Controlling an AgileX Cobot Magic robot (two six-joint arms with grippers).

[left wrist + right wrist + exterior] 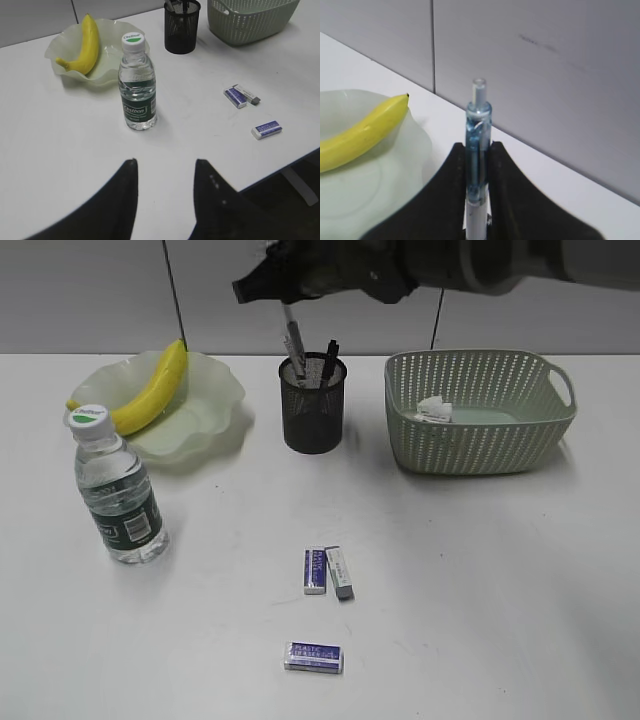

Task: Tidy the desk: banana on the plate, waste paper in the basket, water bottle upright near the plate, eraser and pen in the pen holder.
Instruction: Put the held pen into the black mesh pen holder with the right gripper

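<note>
**Now: pen pinched above the mesh holder**

You see the right gripper [478, 165] clamp a clear blue-barrelled pen [478, 145] over the black mesh pen holder [313, 403] at the table's far edge. The left gripper [165, 172] hangs parted, holding nothing. Three block erasers [327, 571] lie near the front edge.

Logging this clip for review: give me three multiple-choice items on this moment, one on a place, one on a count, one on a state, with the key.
1. Where is the banana?
A. on the plate
B. in the basket
C. beside the bottle

2. How many erasers lie on the table?
A. one
B. two
C. three

3. What is the right gripper doing?
A. hanging open
B. shut on the pen
C. gripping the water bottle

Key: 1 A, the banana rests in the pale green plate. 2 C, a pair and one nearer. 3 B, the right wrist view shows the pen clamped.
</note>
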